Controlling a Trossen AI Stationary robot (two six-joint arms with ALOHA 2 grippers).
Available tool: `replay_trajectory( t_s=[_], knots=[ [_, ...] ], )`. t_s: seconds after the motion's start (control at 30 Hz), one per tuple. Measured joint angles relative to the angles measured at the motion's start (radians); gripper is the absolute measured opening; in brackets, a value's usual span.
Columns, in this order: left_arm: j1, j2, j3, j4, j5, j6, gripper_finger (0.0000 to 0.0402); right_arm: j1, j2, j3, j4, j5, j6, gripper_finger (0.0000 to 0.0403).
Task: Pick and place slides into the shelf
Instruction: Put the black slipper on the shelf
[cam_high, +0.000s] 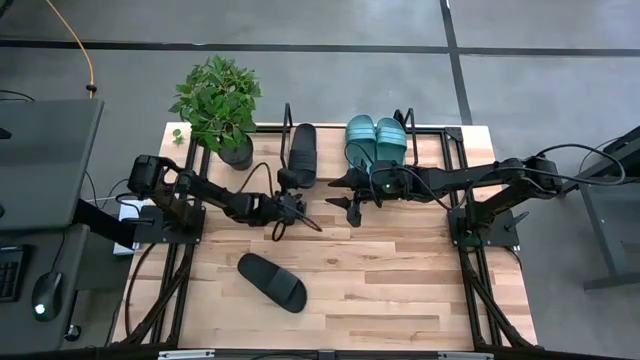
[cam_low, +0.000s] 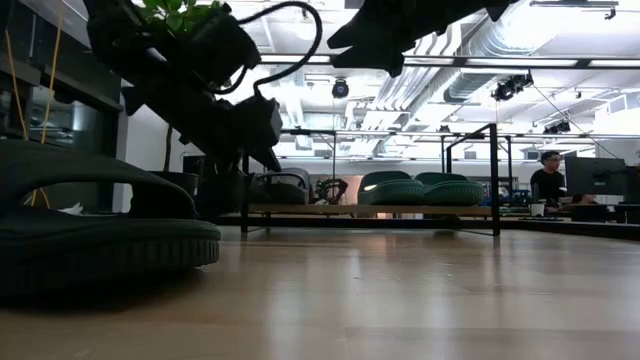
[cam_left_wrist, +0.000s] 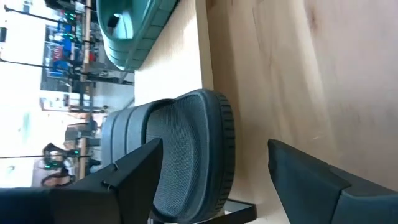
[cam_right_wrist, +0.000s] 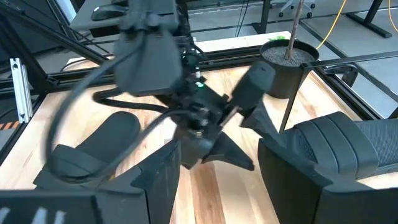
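The shelf (cam_high: 330, 165) stands at the table's far middle. A black slide (cam_high: 302, 150) and two teal slides (cam_high: 376, 142) rest sole-down on its board. A second black slide (cam_high: 272, 282) lies flat on the table near the front edge, large in the low view (cam_low: 100, 235). My left gripper (cam_high: 303, 210) is open and empty just in front of the shelf's black slide (cam_left_wrist: 186, 155), its fingers pointing at it. My right gripper (cam_high: 343, 198) is open and empty in front of the teal slides, facing my left gripper (cam_right_wrist: 205, 118).
A potted plant (cam_high: 225, 110) stands at the far left beside the shelf's left end. The shelf's black loop frames (cam_low: 494, 180) rise at both ends. Bare tabletop (cam_high: 400, 270) lies in front and to the right. A person (cam_low: 548, 178) sits far behind the table.
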Motion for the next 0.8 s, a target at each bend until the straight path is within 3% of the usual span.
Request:
replay_trajectory(
  t_s=[0.2,0.43,0.8],
  knots=[
    [-0.07,-0.045,0.0,-0.004,-0.049,-0.026,0.0273,0.0,0.0,0.0,0.0,-0.007,0.0,0.0206],
    [-0.134,-0.183,0.0,-0.081,-0.046,-0.132,0.0273,0.0,0.0,0.0,-0.004,-0.007,0.0,0.0206],
    [-0.148,-0.453,0.0,-0.366,0.173,-0.478,0.0273,0.0,0.0,0.0,-0.005,-0.007,0.0,0.0206]
  ],
)
